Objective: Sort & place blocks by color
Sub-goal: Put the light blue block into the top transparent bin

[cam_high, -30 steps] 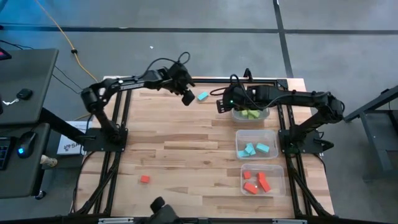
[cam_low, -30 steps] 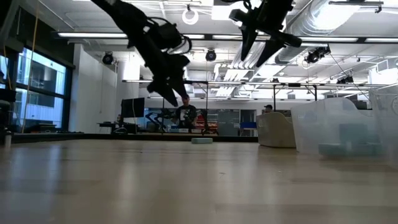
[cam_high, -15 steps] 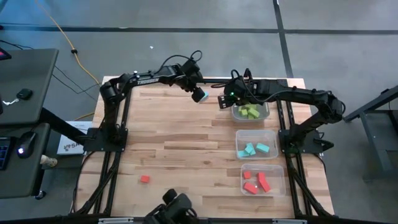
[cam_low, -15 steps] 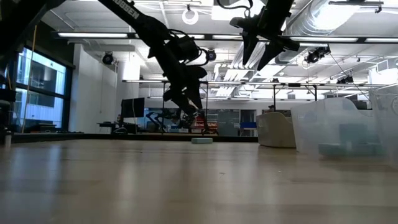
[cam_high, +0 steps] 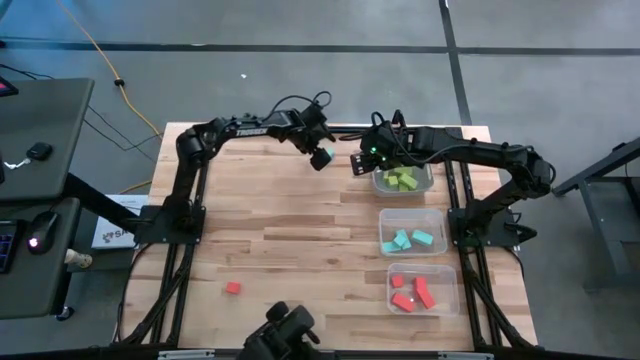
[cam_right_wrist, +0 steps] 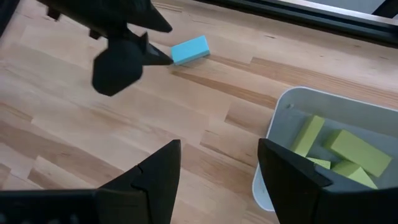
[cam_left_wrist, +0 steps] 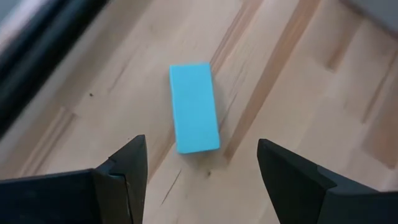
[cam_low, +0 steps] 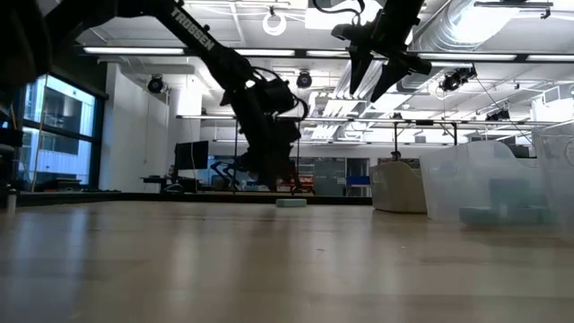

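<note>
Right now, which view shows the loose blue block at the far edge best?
The left wrist view: the blue block lies whole on the wood beyond the left gripper's open fingers. The right wrist view shows it partly behind that gripper; the high view mostly hides it; the low view shows a distant sliver.

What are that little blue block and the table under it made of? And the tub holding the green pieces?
The blue block looks like matte foam or painted wood: flat colour, no shine, crisp edges. The table is wood, with visible grain and joined planks. The tub seems to be translucent plastic; the green blocks show behind its pale, thin wall.
</note>
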{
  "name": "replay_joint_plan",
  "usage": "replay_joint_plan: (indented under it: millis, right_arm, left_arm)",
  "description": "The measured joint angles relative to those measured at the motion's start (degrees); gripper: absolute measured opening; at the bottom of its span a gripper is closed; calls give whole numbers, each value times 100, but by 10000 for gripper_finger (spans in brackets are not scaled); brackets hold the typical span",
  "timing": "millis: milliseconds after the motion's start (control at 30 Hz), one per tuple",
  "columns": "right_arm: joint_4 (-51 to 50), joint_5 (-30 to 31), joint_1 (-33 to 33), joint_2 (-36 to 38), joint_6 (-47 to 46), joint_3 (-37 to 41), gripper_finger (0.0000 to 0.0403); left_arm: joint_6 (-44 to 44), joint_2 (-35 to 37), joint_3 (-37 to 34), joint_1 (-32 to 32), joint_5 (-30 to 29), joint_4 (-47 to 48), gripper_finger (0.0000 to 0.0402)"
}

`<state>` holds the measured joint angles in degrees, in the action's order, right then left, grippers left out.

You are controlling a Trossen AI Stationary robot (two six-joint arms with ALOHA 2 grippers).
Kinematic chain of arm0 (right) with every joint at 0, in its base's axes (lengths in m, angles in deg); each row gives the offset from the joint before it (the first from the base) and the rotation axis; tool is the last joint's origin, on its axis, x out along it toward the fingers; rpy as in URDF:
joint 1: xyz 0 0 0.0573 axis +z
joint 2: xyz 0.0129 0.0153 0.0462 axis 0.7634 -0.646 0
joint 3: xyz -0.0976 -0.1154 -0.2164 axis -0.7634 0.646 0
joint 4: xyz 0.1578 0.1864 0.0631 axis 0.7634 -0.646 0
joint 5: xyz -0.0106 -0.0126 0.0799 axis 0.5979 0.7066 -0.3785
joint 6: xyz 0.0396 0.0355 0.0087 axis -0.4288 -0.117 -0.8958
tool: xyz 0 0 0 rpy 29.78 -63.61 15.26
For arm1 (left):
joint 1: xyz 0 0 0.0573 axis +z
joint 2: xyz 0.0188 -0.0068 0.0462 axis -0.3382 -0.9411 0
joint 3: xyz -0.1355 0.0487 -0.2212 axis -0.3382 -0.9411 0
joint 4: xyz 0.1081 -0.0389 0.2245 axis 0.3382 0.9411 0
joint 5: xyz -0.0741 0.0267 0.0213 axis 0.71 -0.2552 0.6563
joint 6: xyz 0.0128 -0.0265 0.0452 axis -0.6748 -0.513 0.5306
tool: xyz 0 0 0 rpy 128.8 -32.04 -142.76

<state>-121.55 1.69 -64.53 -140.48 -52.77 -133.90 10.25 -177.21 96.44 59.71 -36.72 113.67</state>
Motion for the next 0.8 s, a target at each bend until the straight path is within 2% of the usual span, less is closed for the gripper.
replay_joint_plan:
  millis: [300,633,800]
  right_arm:
    - [2,-24,0,0,-53,0,204]
    - [62,-24,0,0,-60,0,204]
    - [82,-24,0,0,-60,0,204]
  left_arm:
    - [88,-379,0,0,-21,-105,227]
    - [242,-410,0,0,-74,-480,227]
    - [409,-568,61,-21,-332,-472,227]
